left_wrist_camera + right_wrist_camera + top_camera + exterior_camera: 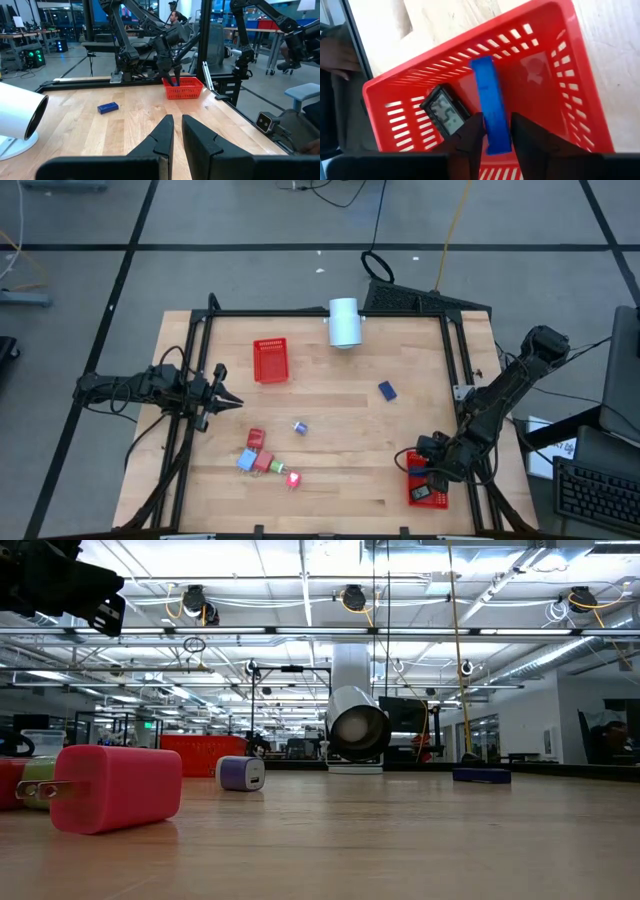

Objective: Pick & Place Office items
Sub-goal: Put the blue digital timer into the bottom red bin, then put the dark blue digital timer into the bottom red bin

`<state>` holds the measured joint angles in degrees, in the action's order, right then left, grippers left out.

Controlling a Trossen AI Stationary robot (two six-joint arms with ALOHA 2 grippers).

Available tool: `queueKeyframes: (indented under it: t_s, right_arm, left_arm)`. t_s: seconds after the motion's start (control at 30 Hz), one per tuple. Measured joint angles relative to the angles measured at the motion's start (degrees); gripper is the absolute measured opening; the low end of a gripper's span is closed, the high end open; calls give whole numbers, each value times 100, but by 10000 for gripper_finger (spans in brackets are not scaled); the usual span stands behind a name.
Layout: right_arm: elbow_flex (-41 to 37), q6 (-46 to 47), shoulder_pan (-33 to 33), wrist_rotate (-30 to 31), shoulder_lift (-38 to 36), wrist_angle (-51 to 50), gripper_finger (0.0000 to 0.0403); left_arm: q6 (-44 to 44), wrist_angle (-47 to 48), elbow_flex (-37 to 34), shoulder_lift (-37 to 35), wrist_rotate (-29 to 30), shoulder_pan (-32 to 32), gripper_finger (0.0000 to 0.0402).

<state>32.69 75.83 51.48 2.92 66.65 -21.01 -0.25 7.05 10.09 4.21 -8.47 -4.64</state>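
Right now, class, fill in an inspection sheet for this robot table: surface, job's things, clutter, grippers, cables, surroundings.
Surface: wooden table inside a dark frame.
Job's things: blue stick and small black display unit lie in the red basket at the right front corner; dark blue piece lies alone right of centre; bluish-white plug mid-table; red, light blue and pink plugs clustered front left.
Clutter: second red basket near the back; white cylinder at the back edge.
Grippers: left gripper shut, holding nothing, at the left edge; right gripper in the corner basket, fingers either side of the blue stick.
Cables: several on the floor behind the table.
Surroundings: open workshop; a person sits in the background.
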Motion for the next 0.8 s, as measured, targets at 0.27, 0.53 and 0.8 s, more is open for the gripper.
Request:
queueKeyframes:
  t_s: [0.27, 0.53, 0.8]
  right_arm:
    - [0, 25, 0, -13, 0, -1, 116]
    - [-2, 160, -9, -475, -4, 20, 118]
    - [-2, 162, -11, -444, -362, 294, 114]
  left_arm:
    - [0, 0, 0, 0, 0, 0, 42]
    - [0, 0, 0, 1, 0, 1, 42]
    - [-1, 0, 0, 0, 1, 0, 42]
